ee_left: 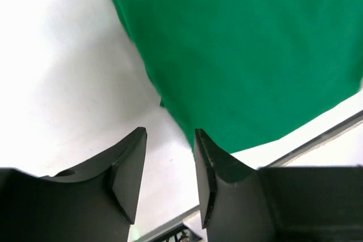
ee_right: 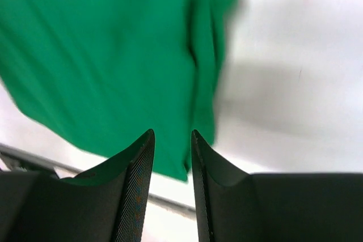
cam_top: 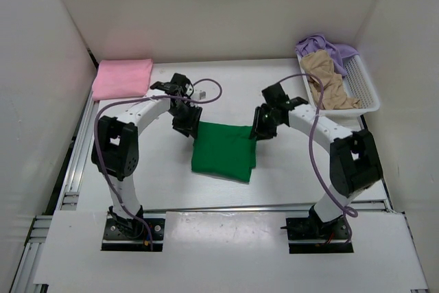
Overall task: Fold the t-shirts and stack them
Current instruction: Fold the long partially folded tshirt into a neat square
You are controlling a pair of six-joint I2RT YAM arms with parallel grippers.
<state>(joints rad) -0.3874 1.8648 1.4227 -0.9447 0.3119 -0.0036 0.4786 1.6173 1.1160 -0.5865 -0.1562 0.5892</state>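
White table (cam_top: 226, 90), white walls (cam_top: 206, 5), green t-shirt (cam_top: 223, 152)

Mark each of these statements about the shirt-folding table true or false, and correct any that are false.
1. The green shirt lies between the left gripper and the right gripper. True.
2. The pink shirt sits in the basket. False: it lies folded on the table, at the far left corner.
3. The basket holds the tan shirt and the lavender shirt. True.
4. The left gripper is clamped on green cloth. False: its jaws stand apart with nothing between them, and the cloth lies beyond the fingertips.
5. The green shirt is stacked on the pink shirt. False: the two lie well apart.
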